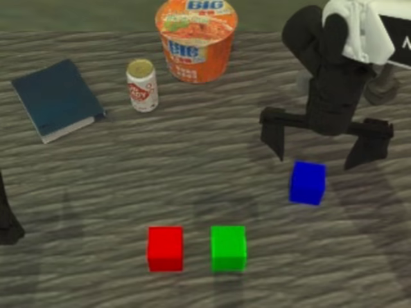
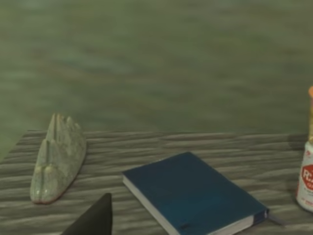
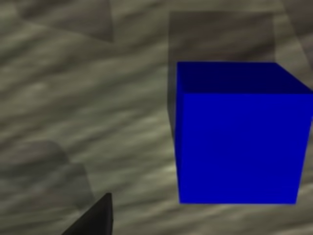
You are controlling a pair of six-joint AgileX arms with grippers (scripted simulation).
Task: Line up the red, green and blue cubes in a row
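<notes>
On the grey wood-grain table (image 1: 96, 186), taken from largest item to smallest, each placed relative to my right pincer (image 1: 324, 151), which hangs over the table's right side with its two black fingers spread wide and nothing between them.

1. Blue book (image 1: 56, 98): lying flat, far to the pincer's left and a little behind it. My left wrist view shows it closed, with a pale page edge.
2. Orange instant-noodle cup (image 1: 196, 40): upright, behind the pincer and to its left, at the table's back edge.
3. Soda can (image 1: 142, 85): upright, just left of the cup and in front of it, well left of the pincer.
4. Pale shell-like object (image 2: 58, 157): seen only from my left wrist camera, lying beyond the book; I cannot place it against the pincer.
5. Blue cube (image 1: 307, 183): just in front of the open fingers, close under them, not touching either.
6. Green cube (image 1: 228, 248): farther forward and to the pincer's left.
7. Red cube (image 1: 165, 248): beside the green one, a small gap between them, level with it.

My left gripper's fingers I cannot tell; that arm (image 1: 8, 221) is parked at the left edge.
</notes>
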